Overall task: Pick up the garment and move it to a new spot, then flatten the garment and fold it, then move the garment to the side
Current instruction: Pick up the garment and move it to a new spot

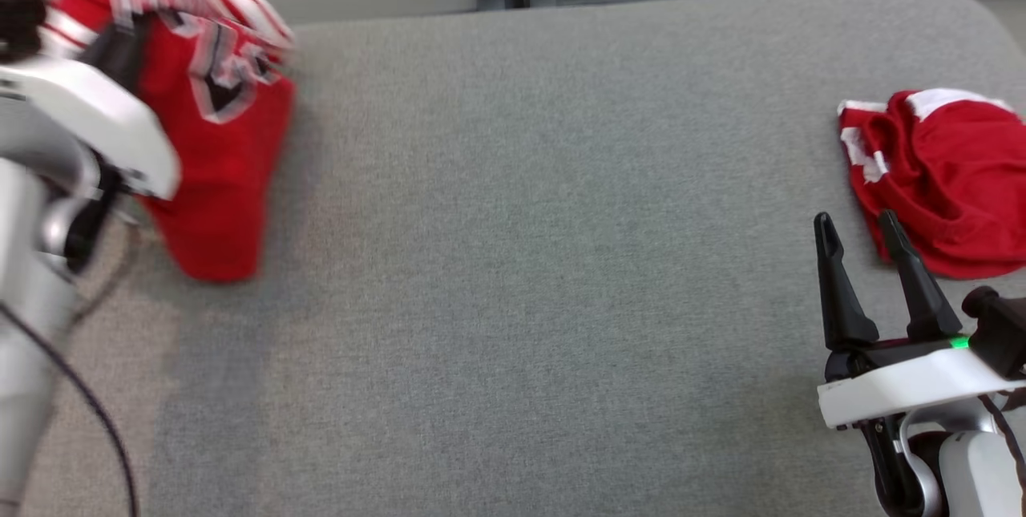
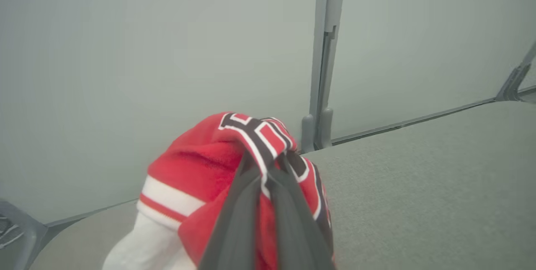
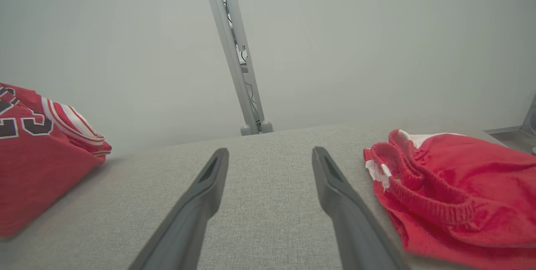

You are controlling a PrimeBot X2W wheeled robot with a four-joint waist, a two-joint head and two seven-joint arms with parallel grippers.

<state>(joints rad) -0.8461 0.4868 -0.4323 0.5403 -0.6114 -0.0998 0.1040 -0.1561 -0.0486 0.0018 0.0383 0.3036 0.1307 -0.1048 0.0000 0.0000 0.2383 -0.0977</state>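
the left gripper (image 2: pixel 264 165) is pinching the red jersey (image 1: pixel 216 172) tight between its two dark fingers (image 2: pixel 234 219). the jersey is hanging from it, all bunched up, at the far left of the grey table (image 1: pixel 521 260), close to the back wall (image 2: pixel 125 52). its bottom end is dangling low by the table top; i cannot tell if it is touching. the right gripper (image 1: pixel 855 220) is sitting at the right side with its fingers spread apart and nothing between them. it is well apart from the jersey. red shorts (image 1: pixel 954 180) are lying crumpled just beside it.
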